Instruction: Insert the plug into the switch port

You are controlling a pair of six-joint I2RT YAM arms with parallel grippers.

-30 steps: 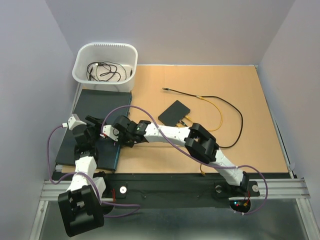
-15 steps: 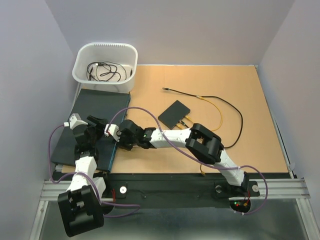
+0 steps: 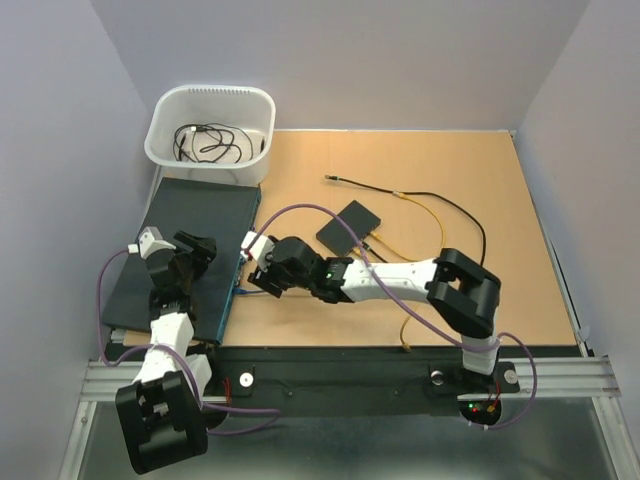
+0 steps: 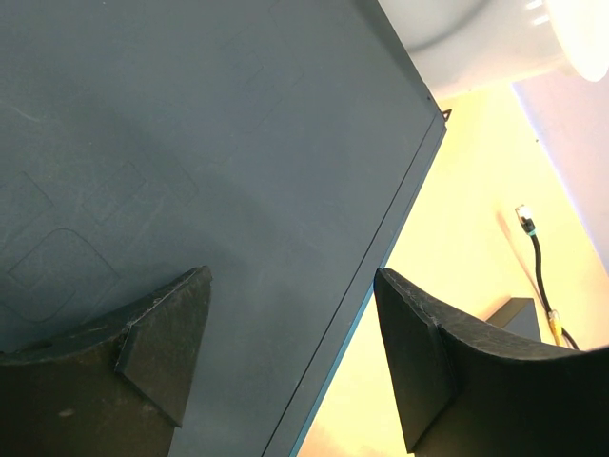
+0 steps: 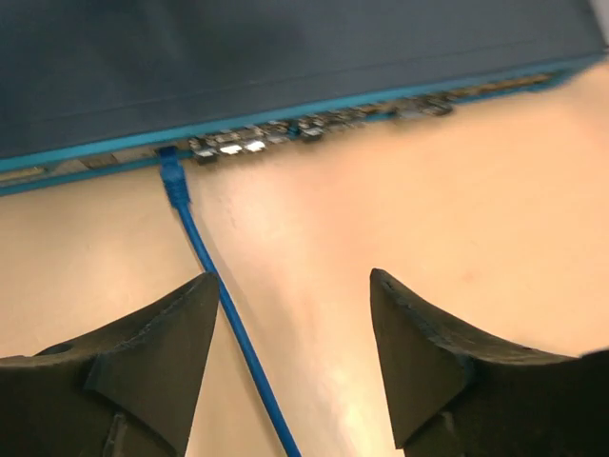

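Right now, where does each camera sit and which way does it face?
Top external: above and behind the bases, looking down on the table; both arms show.
Left wrist: on the left gripper, looking down at the switch; its fingers show.
Right wrist: on the right gripper, facing the port row and blue cable; its fingers show.
Shared: all see the switch.

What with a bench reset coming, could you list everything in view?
switch: one, dark, blue-trimmed; left on the table
blue cable: one, blue; plugged into the switch's port row
small box: one, black; table centre
black cable: one, black; right of small box
yellow cable: one, yellow; beside black cable
bin: one, white; far left, holding black cords
left gripper: open, above switch
right gripper: open, facing port row
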